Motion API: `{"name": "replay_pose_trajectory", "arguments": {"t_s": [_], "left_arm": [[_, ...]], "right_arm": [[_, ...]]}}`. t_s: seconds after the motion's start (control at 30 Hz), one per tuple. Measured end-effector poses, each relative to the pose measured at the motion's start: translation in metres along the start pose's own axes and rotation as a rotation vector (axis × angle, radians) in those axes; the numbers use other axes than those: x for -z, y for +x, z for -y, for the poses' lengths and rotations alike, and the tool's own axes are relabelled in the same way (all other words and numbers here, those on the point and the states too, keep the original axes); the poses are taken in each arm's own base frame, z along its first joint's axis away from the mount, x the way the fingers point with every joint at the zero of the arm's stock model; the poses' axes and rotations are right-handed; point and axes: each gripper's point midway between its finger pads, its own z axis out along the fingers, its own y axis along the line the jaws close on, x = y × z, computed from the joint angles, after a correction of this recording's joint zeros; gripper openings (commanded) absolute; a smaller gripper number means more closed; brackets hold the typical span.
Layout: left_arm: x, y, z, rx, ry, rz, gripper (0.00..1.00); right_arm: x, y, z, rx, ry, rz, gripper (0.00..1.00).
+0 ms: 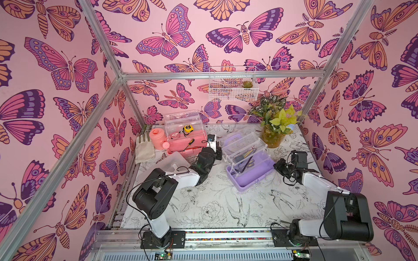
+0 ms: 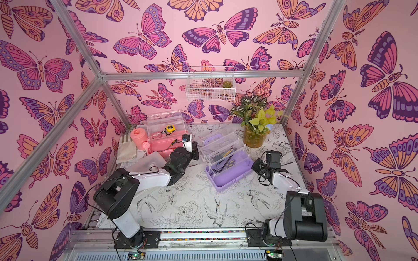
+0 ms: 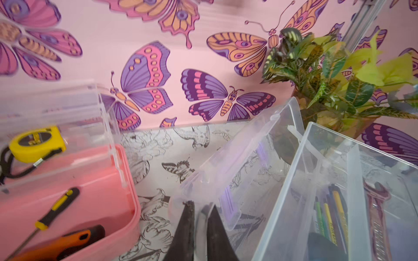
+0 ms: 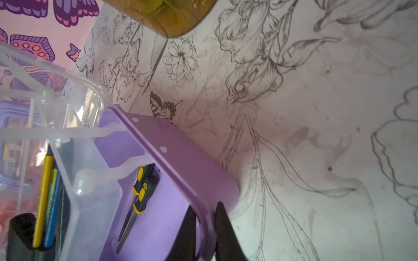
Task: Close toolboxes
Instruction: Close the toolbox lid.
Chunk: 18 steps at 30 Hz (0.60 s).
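lid (image 3: 244, 158) of purple toolbox (image 1: 251, 176) leans open on the toolbox's left-arm side, closed left tool (image 3: 200, 204) nearest, at its edge; right tool (image 4: 206, 206) clamps the opposite rim.

three toolboxes on a table (image 1: 214, 203), with a plant and a basket behind

a cloth (image 1: 144, 151) lies at the back-left edge, with a watering can (image 1: 157, 137) just to its right and the back-left toolbox (image 1: 178, 148) beside the can; a tape measure (image 1: 187, 128) and a screwdriver (image 1: 190, 143) are in that box. the front-left toolbox (image 1: 172, 161) sits just before it. the centre toolbox (image 1: 253, 176) lies right of both, with hex keys (image 1: 243, 168) in it. the left gripper (image 3: 201, 203) is between the back-left and centre boxes. the right gripper (image 4: 204, 208) is at the centre box's right end, one finger on each side of the rim. a potted plant (image 1: 273, 135) stands behind the centre box. a wire basket (image 1: 233, 90) hangs on the back wall above, with a succulent (image 1: 247, 84) in it.
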Motion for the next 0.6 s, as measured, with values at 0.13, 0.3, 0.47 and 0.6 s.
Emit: {"name": "replay_pose_trajectory", "arguments": {"t_s": [0.13,0.3,0.47,0.6], "left_arm": [[0.020,-0.011,0.019,-0.113,0.001,0.105,0.00],[0.039,-0.015,0.042,-0.184,0.019,0.186,0.00],[0.052,-0.013,0.066,-0.216,0.069,0.215,0.14],[0.061,0.001,0.091,-0.191,0.174,0.184,0.50]], "right_arm": [[-0.016,-0.015,-0.011,0.007,-0.017,0.030,0.10],[-0.036,-0.033,-0.025,0.002,-0.059,0.068,0.12],[-0.046,-0.043,-0.033,-0.003,-0.090,0.099,0.15],[-0.049,-0.043,-0.039,-0.008,-0.110,0.096,0.19]]}}
